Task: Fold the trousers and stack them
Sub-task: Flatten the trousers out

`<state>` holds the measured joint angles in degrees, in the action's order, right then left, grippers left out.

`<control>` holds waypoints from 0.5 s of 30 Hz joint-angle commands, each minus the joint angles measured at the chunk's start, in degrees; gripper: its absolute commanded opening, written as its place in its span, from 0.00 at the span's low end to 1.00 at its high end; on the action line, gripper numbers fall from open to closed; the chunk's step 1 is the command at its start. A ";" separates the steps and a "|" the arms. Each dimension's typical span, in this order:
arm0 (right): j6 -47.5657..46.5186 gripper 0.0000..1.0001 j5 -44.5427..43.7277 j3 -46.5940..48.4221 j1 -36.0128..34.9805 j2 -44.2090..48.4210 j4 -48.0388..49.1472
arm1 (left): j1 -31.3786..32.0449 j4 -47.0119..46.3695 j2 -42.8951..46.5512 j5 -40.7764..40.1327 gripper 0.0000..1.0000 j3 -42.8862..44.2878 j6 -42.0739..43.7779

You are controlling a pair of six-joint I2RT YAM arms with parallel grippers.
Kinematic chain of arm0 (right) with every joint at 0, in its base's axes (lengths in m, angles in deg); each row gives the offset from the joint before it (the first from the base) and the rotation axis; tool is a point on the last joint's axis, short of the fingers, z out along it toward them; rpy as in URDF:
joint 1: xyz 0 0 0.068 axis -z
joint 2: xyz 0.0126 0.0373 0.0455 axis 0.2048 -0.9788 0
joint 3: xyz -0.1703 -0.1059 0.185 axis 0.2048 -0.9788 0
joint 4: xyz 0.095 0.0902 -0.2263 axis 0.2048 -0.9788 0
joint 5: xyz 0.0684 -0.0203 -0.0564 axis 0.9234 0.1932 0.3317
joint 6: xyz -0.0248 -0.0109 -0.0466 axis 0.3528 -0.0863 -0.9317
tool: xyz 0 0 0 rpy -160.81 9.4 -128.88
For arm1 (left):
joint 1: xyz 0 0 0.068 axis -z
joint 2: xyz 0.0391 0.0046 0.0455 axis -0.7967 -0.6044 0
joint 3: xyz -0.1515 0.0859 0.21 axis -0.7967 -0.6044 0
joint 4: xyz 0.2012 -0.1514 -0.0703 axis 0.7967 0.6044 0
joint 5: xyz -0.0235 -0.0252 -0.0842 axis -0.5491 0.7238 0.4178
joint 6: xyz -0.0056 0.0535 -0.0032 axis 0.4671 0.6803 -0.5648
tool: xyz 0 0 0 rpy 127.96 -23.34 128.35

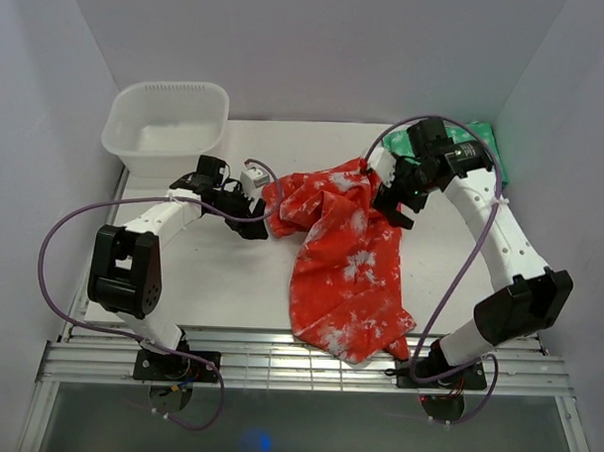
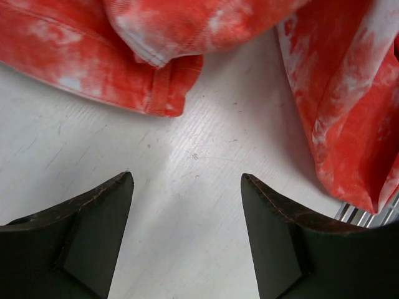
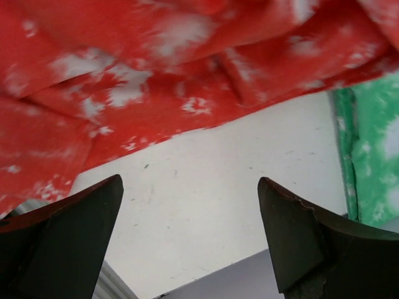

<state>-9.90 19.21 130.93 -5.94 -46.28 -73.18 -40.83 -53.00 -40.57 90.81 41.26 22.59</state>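
Top cam high off near edge, looking down on whole table [image 1: 221,283]. Wrist cams close, down-facing; all three share trousers [image 1: 346,257].

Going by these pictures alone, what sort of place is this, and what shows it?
Likely a robot test cell, not a home: plain walls enclose a white table, with two arms bolted at its near edge.

One pair of red trousers [image 1: 345,267], one white tub [image 1: 167,122], two arms [image 1: 153,226] [image 1: 505,243], seemingly one green cloth [image 3: 374,149]
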 commanded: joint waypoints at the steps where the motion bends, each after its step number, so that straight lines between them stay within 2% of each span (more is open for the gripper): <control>1: -5.53 0.93 6.32 -6.90 -9.63 6.71 -5.98 | 2.33 -0.28 -0.33 6.20 0.80 0.94 8.48; 3: -5.09 0.93 8.08 -12.86 -13.60 8.58 -4.30 | 3.91 -3.60 -0.33 5.67 0.80 0.16 9.45; 7: -3.77 0.93 6.42 -22.28 -24.31 11.30 1.93 | 10.05 -11.69 0.20 -1.44 0.81 -3.01 10.60; 13: 0.53 0.94 5.45 -33.17 -31.19 11.39 13.35 | 11.83 -21.45 -4.80 -12.16 0.82 -4.33 9.98; 15: 1.33 0.95 2.48 -36.78 -33.56 12.27 20.53 | 11.83 -25.22 -6.47 -14.71 0.82 -5.20 10.25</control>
<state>-10.49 24.13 97.71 -37.15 -35.96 -64.18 -28.28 -70.18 -45.47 82.37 37.54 31.62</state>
